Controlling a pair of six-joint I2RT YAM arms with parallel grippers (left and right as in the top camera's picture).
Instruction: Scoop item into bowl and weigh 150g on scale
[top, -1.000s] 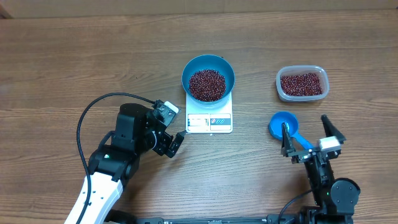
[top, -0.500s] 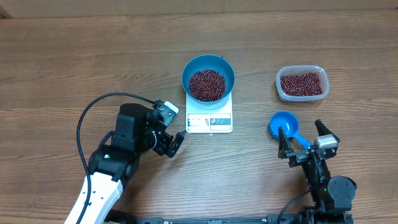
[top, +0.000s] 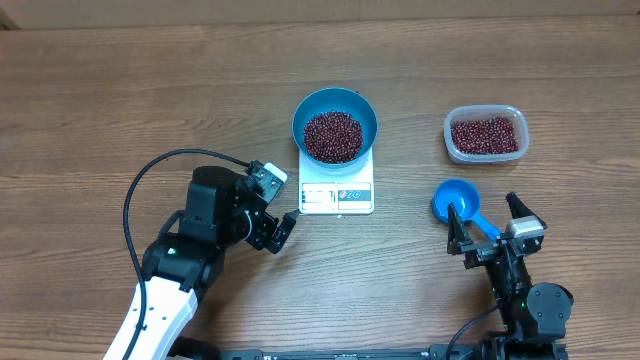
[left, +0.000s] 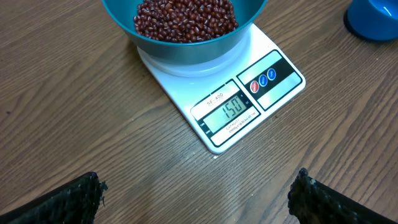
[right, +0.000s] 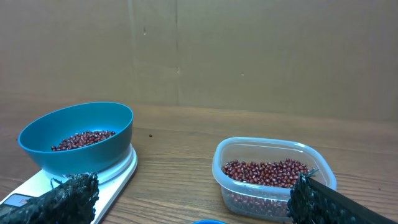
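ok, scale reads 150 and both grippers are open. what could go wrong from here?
1. The left gripper sits close to the scale; a careless retreat could nudge it and shift the reading.
2. The handle of the scoop lies well below the open fingers of the right gripper, so a downward move might hit it.
3. The bowl overhangs the scale, so any bump could tip beans out.
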